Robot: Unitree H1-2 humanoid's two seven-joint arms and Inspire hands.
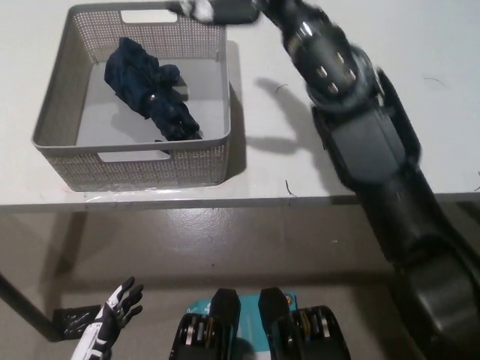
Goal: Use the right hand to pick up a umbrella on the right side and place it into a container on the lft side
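The dark blue folded umbrella [150,90] lies inside the grey mesh basket [52,112] at the left of the white table, slanting from back left to front right. My black right hand [221,9] is lifted above the basket's back right corner at the picture's top edge, blurred, stretched out and holding nothing, well apart from the umbrella. The black arm runs down the right side of the picture. My white left hand [120,304] rests open at the lower left, below the table.
The white table [270,172] ends in a front edge just below the basket. The arm's shadow falls on the table right of the basket. A small black mat [71,321] lies on the floor beside the left hand.
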